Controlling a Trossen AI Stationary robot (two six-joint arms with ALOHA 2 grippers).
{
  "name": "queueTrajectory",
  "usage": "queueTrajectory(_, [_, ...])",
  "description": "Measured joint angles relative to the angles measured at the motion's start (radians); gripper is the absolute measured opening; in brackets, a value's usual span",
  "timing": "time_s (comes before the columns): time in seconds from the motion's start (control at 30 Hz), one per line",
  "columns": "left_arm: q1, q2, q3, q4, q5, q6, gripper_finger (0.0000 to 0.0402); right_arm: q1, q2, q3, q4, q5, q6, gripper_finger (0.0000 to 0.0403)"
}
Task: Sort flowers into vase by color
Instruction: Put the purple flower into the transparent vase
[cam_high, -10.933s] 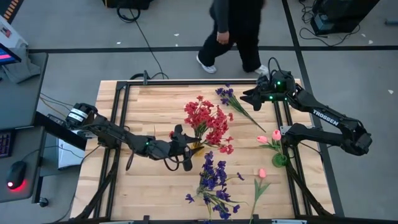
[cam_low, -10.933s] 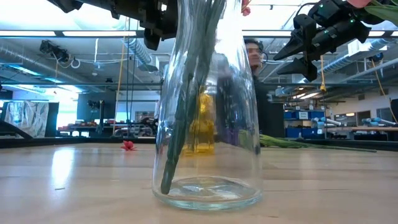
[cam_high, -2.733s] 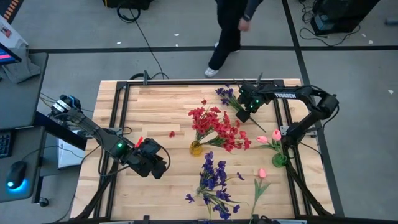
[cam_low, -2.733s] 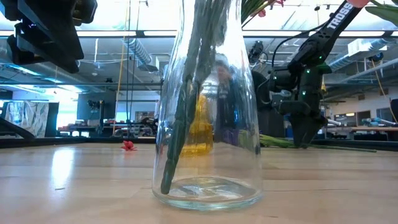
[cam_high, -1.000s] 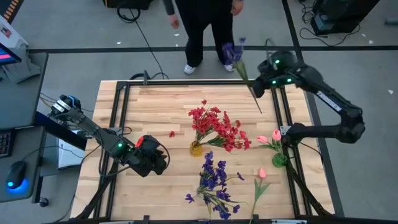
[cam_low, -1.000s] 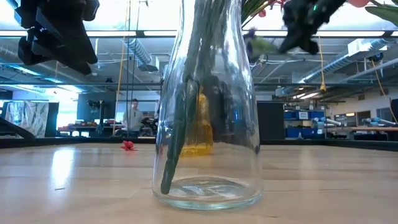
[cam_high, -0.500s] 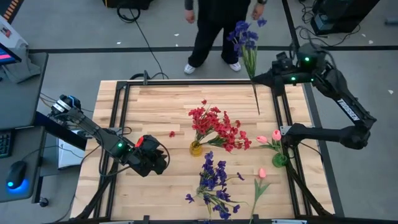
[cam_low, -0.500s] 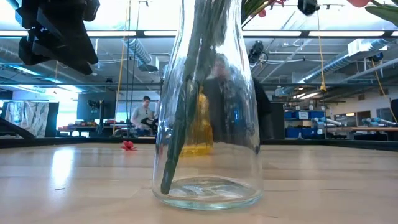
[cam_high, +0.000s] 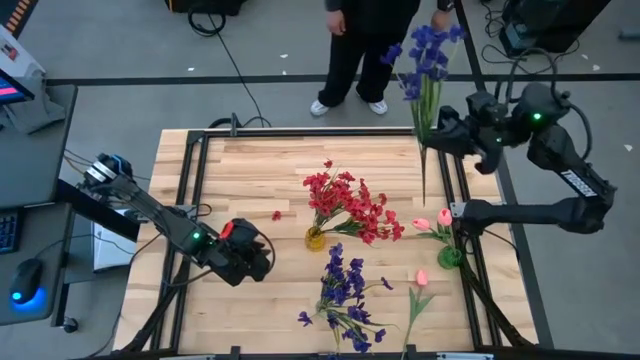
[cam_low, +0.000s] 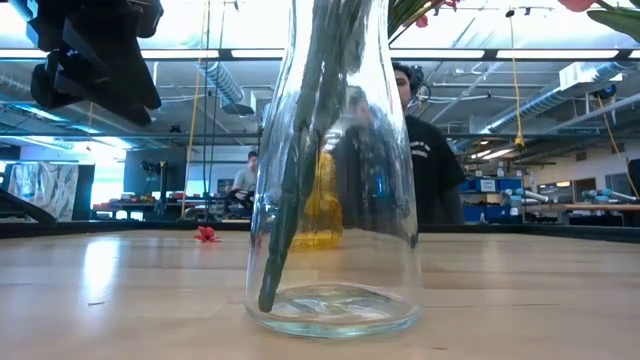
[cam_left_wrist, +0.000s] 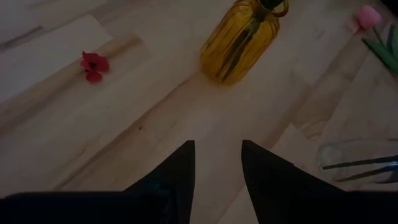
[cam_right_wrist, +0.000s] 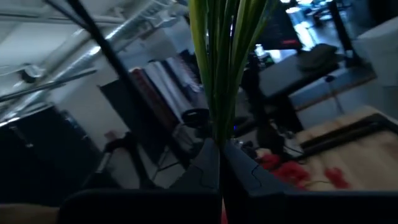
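1. Gripping a purple flower sprig (cam_high: 425, 75) by its stem, the right gripper (cam_high: 440, 133) fingers are holding it upright over the surface's (cam_high: 250, 170) far right edge.
2. The left gripper (cam_left_wrist: 217, 155) is hovering low, fingers narrowly parted, holding nothing.

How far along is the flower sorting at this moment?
Done: red flowers stand in the yellow vase; purple blooms and two pink buds sit in their vases. In hand: right gripper shut on a purple sprig, lifted high. Left gripper waits, open. Left: placing that sprig and the loose pink bud.
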Motion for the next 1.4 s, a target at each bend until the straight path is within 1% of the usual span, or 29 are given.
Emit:
queueTrajectory(0.13, [0.0, 0.018, 0.0, 0.033, 0.003, -0.002, 0.0135, 0.083, -0.008, 0.0, 0.014, 0.022, 0.02, 0.0006])
queueTrajectory(0.33, [0.0, 0.018, 0.0, 0.071, 0.004, -0.002, 0.0135, 0.225, -0.004, 0.0, 0.086, 0.029, 0.063, 0.0006])
queueTrajectory(0.5, [-0.001, 0.018, 0.0, 0.071, 0.006, 0.011, 0.0135, 0.364, 0.014, 0.0, 0.177, 0.097, 0.075, 0.0006])
queueTrajectory(0.67, [-0.001, 0.018, 0.0, 0.096, 0.012, 0.031, 0.0135, 0.511, 0.068, 0.0, 0.257, 0.182, 0.074, 0.0006])
queueTrajectory(0.77, [-0.001, 0.018, 0.0, 0.105, 0.018, 0.038, 0.0135, 0.595, 0.119, 0.0, 0.302, 0.206, 0.066, 0.0006])
queueTrajectory(0.9, [-0.002, 0.018, 0.0, 0.152, 0.019, 0.119, 0.0135, 0.688, 0.189, 0.0, 0.352, 0.24, 0.038, 0.0006])
queueTrajectory(1.0, [-0.002, 0.018, 0.0, 0.179, 0.02, 0.186, 0.0135, 0.74, 0.235, 0.0, 0.39, 0.283, 0.016, 0.0006])
queueTrajectory(1.13, [-0.002, 0.018, 0.0, 0.199, 0.02, 0.239, 0.0135, 0.797, 0.282, 0.0, 0.438, 0.35, -0.005, 0.0006])
queueTrajectory(1.4, [-0.002, 0.017, 0.0, 0.268, 0.02, 0.344, 0.0135, 0.885, 0.38, 0.0, 0.454, 0.449, -0.014, 0.0006])
